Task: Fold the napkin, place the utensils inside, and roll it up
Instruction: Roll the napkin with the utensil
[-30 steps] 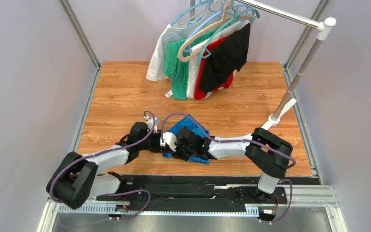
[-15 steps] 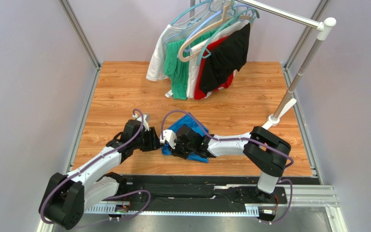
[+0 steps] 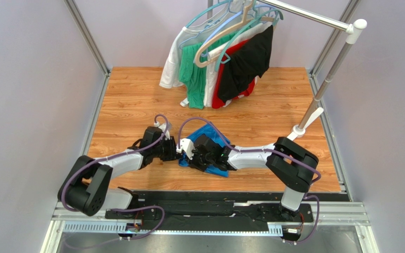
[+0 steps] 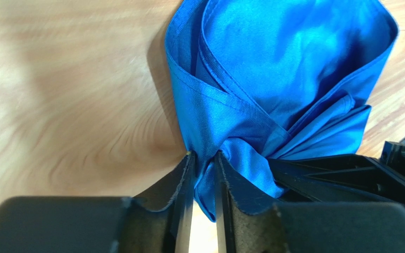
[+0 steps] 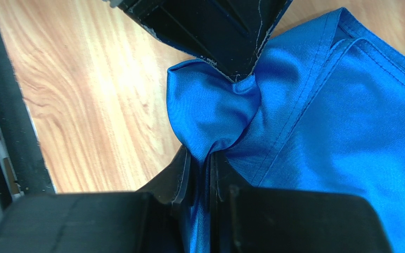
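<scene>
Napkin (image 3: 212,136) first: you have it bunched on the wooden table (image 3: 136,100), close to the front edge and roughly midway across. In the overhead view the right arm's wrist covers most of it, with blue showing behind and in front of that wrist.

Your left gripper (image 4: 204,159) is nearly closed, with only a thin layer of cloth between the jaws. It pinches a twisted tip of the napkin at the cloth's near left end. From its own camera the fabric fans out from that pinch into several folded, hemmed layers lying on the wood. The dark fingers (image 4: 347,171) of the other arm reach in from the lower right and touch the cloth just beside the pinch.

Your right gripper (image 5: 201,159) is likewise clamped down to a narrow slit on a gathered ridge of the same cloth. In its camera a puffed loop of blue stands between its jaws and the left arm's fingers (image 5: 226,31), which come in from the top and bite the other end of that loop. So the two grippers meet nose to nose on one small stretch of fabric.

At the back of the table, well apart from the napkin, green, white, red and black garments (image 3: 226,63) hang from a rack (image 3: 326,79).
</scene>
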